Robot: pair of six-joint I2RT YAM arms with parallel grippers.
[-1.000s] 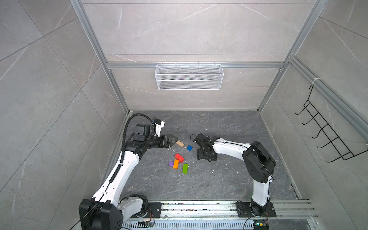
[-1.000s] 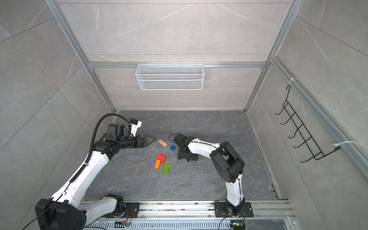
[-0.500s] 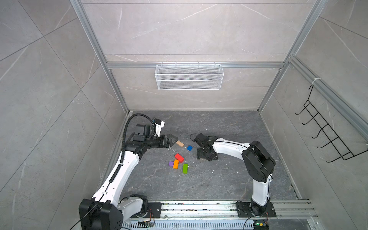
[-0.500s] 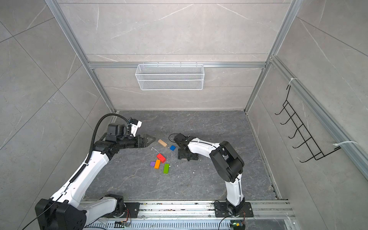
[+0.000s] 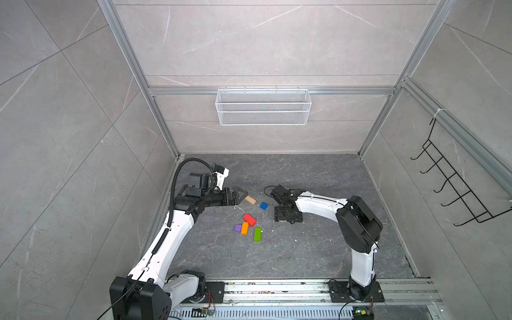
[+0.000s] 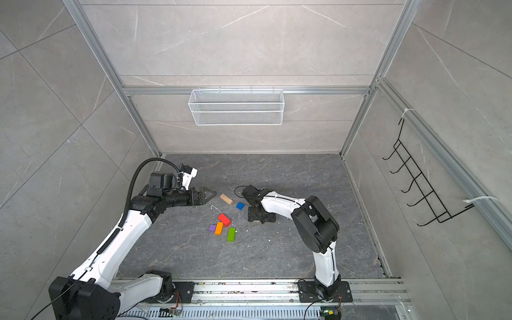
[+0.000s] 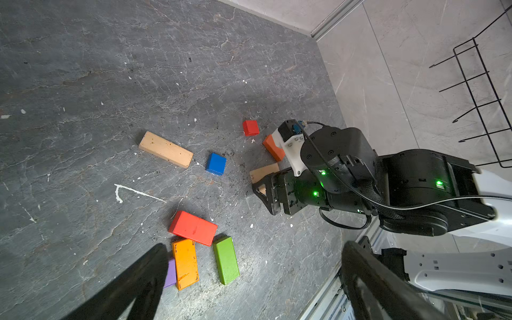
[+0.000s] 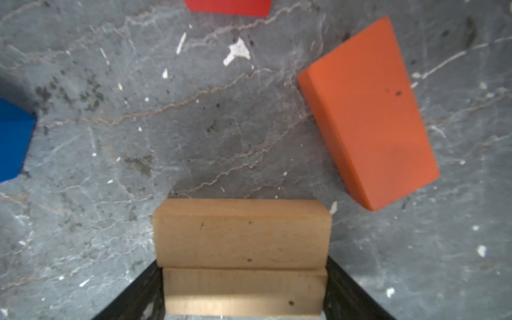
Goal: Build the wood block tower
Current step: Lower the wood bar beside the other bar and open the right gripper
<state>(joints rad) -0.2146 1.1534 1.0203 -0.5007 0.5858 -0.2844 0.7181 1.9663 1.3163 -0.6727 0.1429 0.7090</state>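
Left gripper (image 5: 245, 193): held above the floor (image 7: 83, 83), fingers spread wide, nothing between them.
Right gripper (image 7: 261, 194): lowered to the floor; two tan blocks (image 8: 241, 235), laid long side to long side, are flanked by its fingers; a firm grip cannot be confirmed.
Scattered nearby: tan bar (image 7: 165, 149), blue cube (image 7: 216, 164), red cube (image 7: 250, 128), dark orange bar (image 8: 368, 110).
Cluster: red bar (image 7: 193, 227), orange bar (image 7: 185, 263), green bar (image 7: 225, 260) and purple cube (image 7: 170, 273) are grouped flat, between the arms.
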